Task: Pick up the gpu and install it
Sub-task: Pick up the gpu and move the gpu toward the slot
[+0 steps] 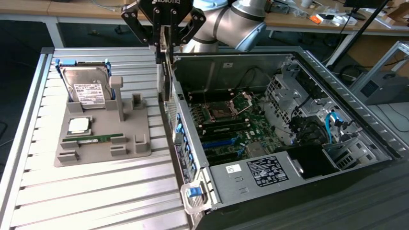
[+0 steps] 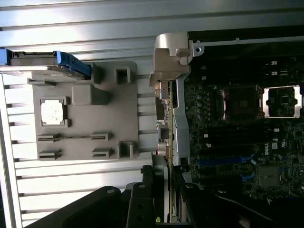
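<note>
The gpu (image 1: 166,72) hangs edge-on and upright from my gripper (image 1: 164,44), which is shut on its top edge. It is a thin dark card with a silver bracket strip, and it sits at the left side wall of the open computer case (image 1: 191,158), to the left of the motherboard (image 1: 233,127). In the wrist view the gpu (image 2: 174,114) runs away from the gripper (image 2: 166,199), and its silver bracket reaches along the case wall beside the motherboard (image 2: 237,137). The card's lower edge is above the case rim, clear of the board's slots.
A grey parts holder (image 1: 137,146) lies on the slatted table at the exterior view's left. It carries a silver hard drive (image 1: 86,88), a processor chip (image 1: 78,125) and a green memory stick (image 1: 96,138). Cables and a drive cage (image 1: 332,129) fill the case's far side.
</note>
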`<act>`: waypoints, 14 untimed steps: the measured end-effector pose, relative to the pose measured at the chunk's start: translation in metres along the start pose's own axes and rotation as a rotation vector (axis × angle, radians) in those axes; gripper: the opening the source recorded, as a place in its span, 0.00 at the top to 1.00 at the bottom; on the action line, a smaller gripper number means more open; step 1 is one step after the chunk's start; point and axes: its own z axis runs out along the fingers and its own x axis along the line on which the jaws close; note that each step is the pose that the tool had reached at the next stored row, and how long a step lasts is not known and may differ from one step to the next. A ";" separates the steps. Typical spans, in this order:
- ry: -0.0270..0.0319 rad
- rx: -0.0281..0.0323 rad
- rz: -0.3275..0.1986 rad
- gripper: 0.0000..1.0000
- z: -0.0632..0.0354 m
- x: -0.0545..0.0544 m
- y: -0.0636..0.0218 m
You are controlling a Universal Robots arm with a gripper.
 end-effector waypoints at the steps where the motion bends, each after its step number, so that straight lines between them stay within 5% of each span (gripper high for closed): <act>1: 0.0000 0.0000 0.000 0.73 0.0000 -0.001 0.0000; 14: -0.0001 0.0000 0.000 0.73 0.0002 -0.007 0.0005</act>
